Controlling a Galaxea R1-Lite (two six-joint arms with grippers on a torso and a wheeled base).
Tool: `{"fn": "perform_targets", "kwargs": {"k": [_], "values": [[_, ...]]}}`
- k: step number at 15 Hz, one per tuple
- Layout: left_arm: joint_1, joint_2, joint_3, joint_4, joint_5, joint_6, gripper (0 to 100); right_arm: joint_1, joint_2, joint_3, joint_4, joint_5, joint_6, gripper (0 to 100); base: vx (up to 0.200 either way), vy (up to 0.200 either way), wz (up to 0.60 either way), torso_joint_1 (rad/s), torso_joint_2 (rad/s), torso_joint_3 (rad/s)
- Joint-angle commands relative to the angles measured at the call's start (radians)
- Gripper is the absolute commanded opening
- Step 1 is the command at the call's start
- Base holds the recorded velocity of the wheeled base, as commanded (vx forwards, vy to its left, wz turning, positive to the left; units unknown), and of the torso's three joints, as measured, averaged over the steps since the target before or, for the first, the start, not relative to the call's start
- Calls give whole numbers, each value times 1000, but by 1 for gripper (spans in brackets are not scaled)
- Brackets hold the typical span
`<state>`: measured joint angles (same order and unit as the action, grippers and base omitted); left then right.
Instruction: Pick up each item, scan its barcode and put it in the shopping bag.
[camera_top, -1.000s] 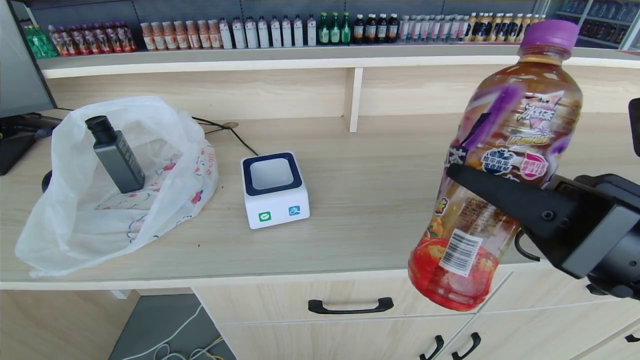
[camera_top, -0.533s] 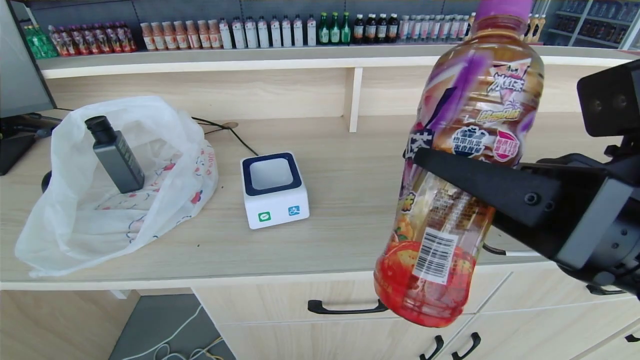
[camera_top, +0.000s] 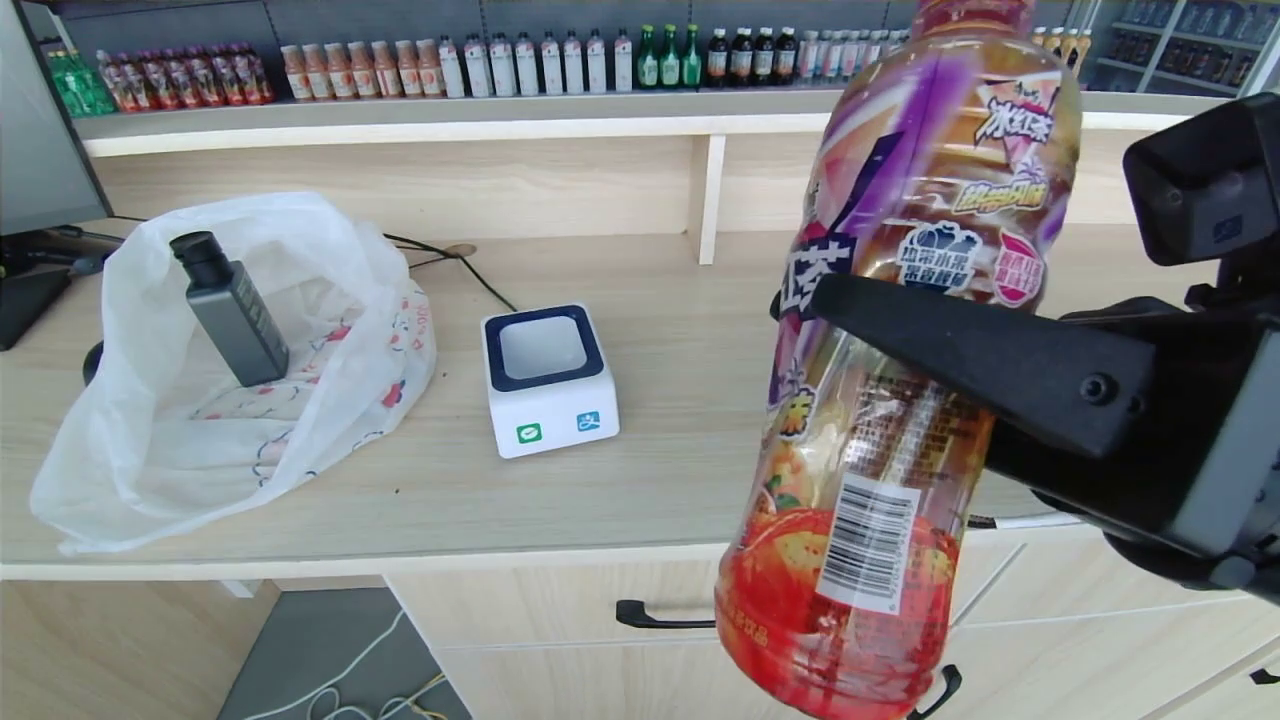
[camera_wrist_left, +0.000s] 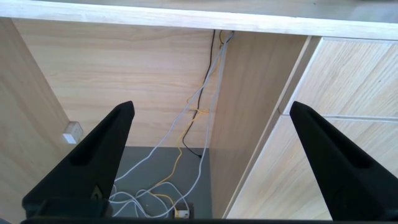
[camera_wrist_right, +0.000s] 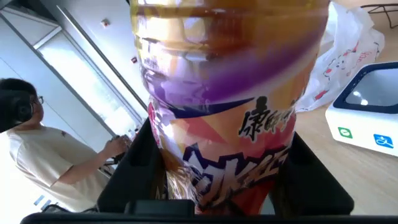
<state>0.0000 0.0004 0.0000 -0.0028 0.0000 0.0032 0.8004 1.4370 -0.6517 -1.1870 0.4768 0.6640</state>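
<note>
My right gripper (camera_top: 900, 345) is shut on a tall iced-tea bottle (camera_top: 900, 330) with a purple and orange label, held upright in the air in front of the counter's right part. Its barcode (camera_top: 868, 540) faces the head camera, low on the bottle. The same bottle (camera_wrist_right: 224, 93) sits close between the black fingers in the right wrist view. A white scanner box (camera_top: 548, 378) with a dark-rimmed window stands mid-counter. A white shopping bag (camera_top: 220, 370) lies open at the left with a grey bottle (camera_top: 228, 310) inside. My left gripper (camera_wrist_left: 208, 162) hangs open below the counter, over floor cables.
The wooden counter (camera_top: 660, 330) has a raised back shelf with rows of drink bottles (camera_top: 560, 60). A monitor (camera_top: 40, 140) and cables stand at the far left. Drawers with black handles (camera_top: 665, 612) are under the counter. Scanner (camera_wrist_right: 367, 118) and bag (camera_wrist_right: 348, 43) appear behind the held bottle.
My right gripper has carried the bottle left, up and nearer to the head camera; its cap has left the top of the view. Bag, grey bottle and scanner have stayed put.
</note>
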Motion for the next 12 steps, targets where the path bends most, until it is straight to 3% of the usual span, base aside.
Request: {"fn": "perform_targets", "kwargs": {"k": [1,12], "values": [[0,0,0,0,0,0,100,3,10,-20,-2,0,17,0,0,0,0,0,0,0],[0,0,0,0,0,0,100,29,75,-91,0,-1,31,0,0,0,0,0,0,0]]}}
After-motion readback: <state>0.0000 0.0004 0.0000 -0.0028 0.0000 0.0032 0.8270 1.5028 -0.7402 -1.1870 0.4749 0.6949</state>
